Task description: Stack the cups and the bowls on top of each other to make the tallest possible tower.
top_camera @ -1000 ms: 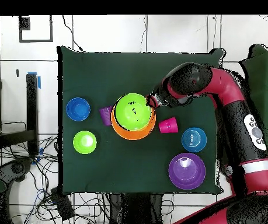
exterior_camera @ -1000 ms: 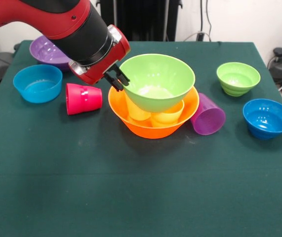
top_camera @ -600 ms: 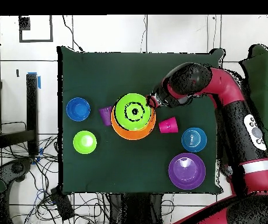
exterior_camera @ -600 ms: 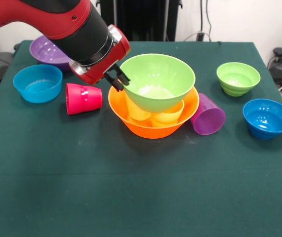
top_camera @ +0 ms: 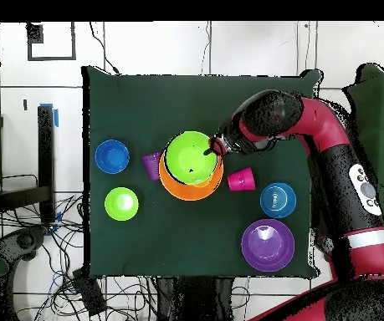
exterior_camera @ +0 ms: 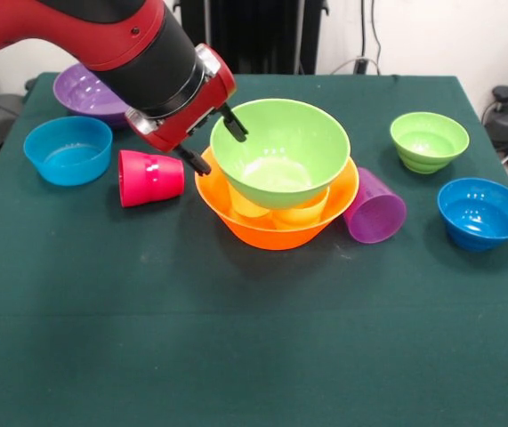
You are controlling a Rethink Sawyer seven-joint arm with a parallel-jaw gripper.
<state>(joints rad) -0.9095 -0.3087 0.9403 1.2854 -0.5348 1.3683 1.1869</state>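
The tower's base is the large orange bowl (exterior_camera: 276, 233) (top_camera: 186, 192) at mid-table. Two cups stand inside it, pale yellow (exterior_camera: 245, 206) and yellow-orange (exterior_camera: 305, 213). The large lime green bowl (exterior_camera: 280, 151) (top_camera: 191, 159) rests on top of them. My gripper (exterior_camera: 215, 142) (top_camera: 215, 149) is open astride that bowl's left rim, one finger (exterior_camera: 234, 124) inside and one outside. A red-pink cup (exterior_camera: 149, 178) (top_camera: 240, 179) lies on its side left of the tower in the front view. A purple cup (exterior_camera: 375, 206) (top_camera: 151, 164) lies on its side at the right.
In the front view a large purple bowl (exterior_camera: 89, 93) (top_camera: 268, 244) and a blue bowl (exterior_camera: 68, 149) (top_camera: 278, 200) sit at the far left, under the arm. A small lime green bowl (exterior_camera: 429, 140) (top_camera: 121, 203) and a second blue bowl (exterior_camera: 483, 212) (top_camera: 111, 156) sit at the right.
My fingers have spread apart and let go of the large lime green bowl's rim. The bowl has settled slightly lower onto the two cups.
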